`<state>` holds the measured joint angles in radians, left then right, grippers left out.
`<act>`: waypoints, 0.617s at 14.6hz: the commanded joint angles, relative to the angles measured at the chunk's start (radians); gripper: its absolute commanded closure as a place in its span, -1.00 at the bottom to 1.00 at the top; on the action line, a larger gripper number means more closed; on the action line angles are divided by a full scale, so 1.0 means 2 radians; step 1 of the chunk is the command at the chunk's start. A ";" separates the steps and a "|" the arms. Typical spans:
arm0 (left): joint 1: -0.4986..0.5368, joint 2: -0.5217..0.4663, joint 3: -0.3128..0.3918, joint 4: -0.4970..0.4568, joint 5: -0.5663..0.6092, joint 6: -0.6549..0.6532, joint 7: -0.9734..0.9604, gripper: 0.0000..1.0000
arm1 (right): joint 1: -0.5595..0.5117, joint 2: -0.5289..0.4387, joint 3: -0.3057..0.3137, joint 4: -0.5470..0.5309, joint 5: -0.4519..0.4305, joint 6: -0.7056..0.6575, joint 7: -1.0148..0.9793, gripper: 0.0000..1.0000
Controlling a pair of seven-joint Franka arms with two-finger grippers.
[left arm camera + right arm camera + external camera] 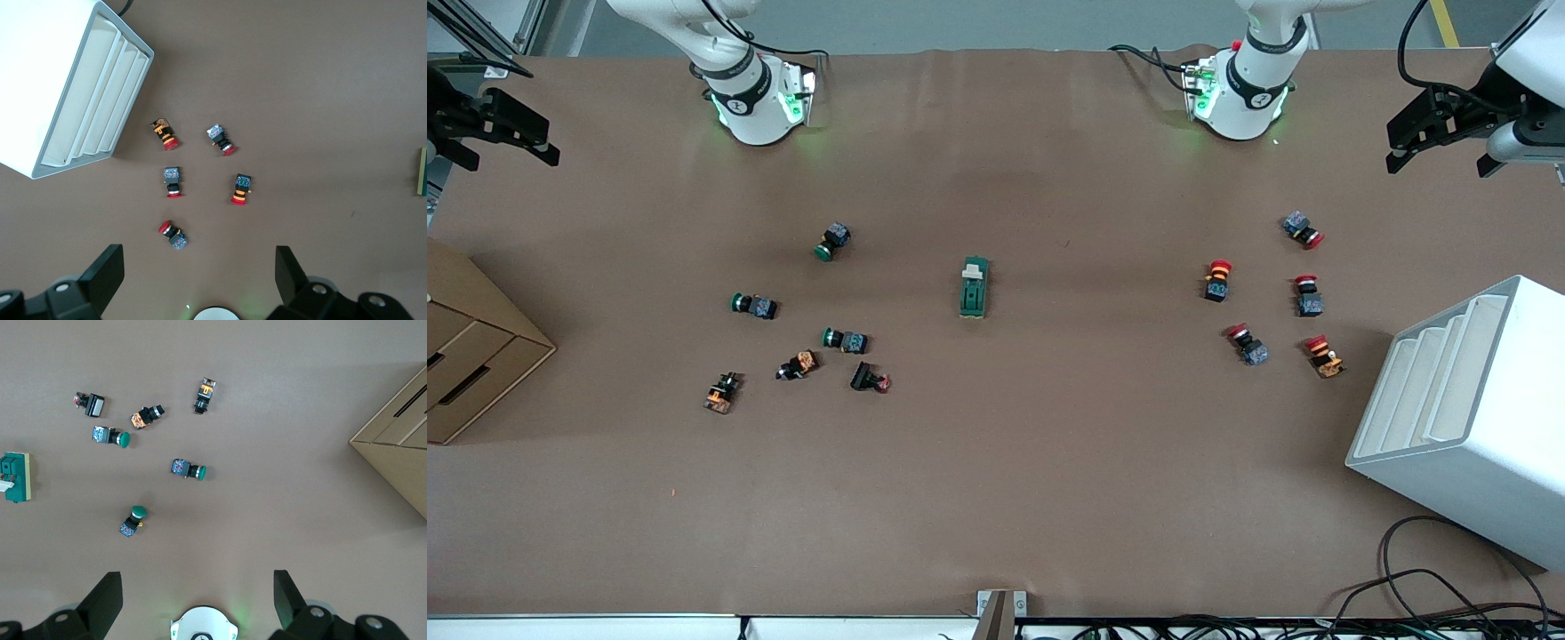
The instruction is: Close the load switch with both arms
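Note:
The load switch (974, 287), a dark green oblong block with a cream-white lever piece, lies on the brown table midway between the two arms. It also shows in the right wrist view (16, 477), and its edge shows in the left wrist view (422, 171). My left gripper (1440, 140) is open and empty, raised over the left arm's end of the table, well away from the switch; its view shows both fingers wide apart (199, 273). My right gripper (507, 142) is open and empty, raised over the right arm's end (198, 597).
Several red-capped push buttons (1218, 279) lie toward the left arm's end, beside a white slotted rack (1467, 418). Several green-capped and other buttons (832, 242) lie toward the right arm's end, near a cardboard box (471, 356). Cables lie at the table's edge nearest the camera.

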<state>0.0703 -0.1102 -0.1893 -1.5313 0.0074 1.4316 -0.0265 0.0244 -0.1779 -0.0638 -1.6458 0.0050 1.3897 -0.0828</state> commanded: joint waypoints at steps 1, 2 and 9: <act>0.000 -0.007 0.001 -0.001 0.004 -0.003 0.004 -1.00 | -0.001 -0.012 0.001 -0.001 -0.009 -0.004 0.002 -1.00; 0.003 -0.007 0.001 -0.001 0.003 -0.003 0.005 -1.00 | 0.000 -0.012 0.001 0.001 -0.009 -0.004 0.003 -1.00; -0.017 0.042 -0.030 0.011 -0.008 0.019 -0.017 -1.00 | 0.002 -0.003 0.002 0.025 -0.020 -0.003 0.005 -1.00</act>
<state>0.0600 -0.0817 -0.2108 -1.5296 0.0015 1.4403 -0.0277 0.0245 -0.1807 -0.0624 -1.6104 -0.0145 1.3897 -0.0828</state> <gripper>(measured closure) 0.000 0.000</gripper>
